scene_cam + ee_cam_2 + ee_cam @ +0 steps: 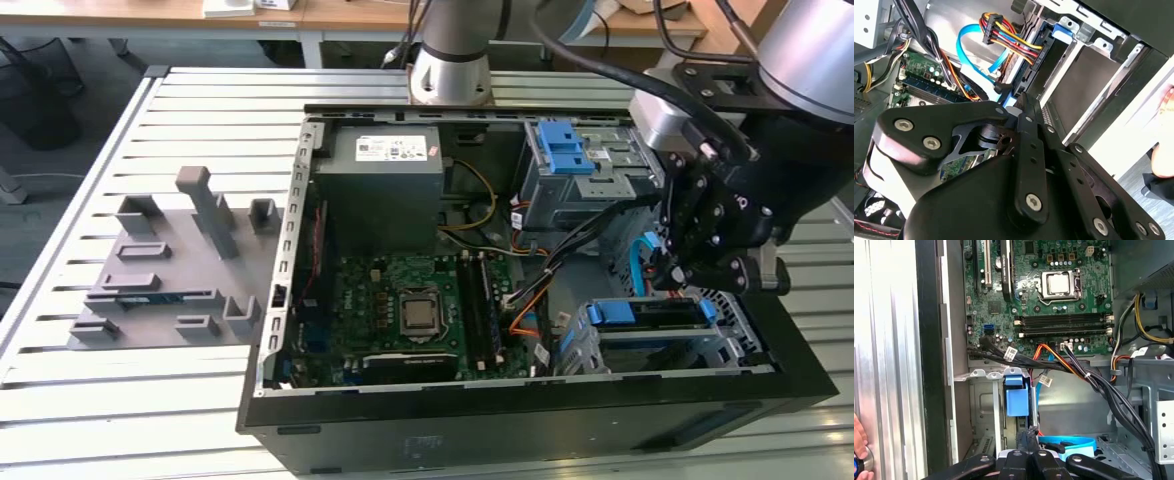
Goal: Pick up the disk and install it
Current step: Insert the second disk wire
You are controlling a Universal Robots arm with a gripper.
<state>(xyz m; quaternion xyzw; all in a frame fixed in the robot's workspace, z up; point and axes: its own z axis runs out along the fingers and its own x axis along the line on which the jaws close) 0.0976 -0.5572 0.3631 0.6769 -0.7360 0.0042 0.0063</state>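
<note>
- Exterior view: silver-metal disk with blue plastic carrier rails (647,315) seated in the grey metal drive cage (741,330) at the open black computer case's (534,425) corner, on the exterior view's right.
- First wrist view: blue carrier end (1016,395) upright in the cage slot.
- Black gripper (1029,435) just beside that end, fingertips pressed together, grasping nothing.
- Green motherboard (414,305) nearby inside the case.
</note>
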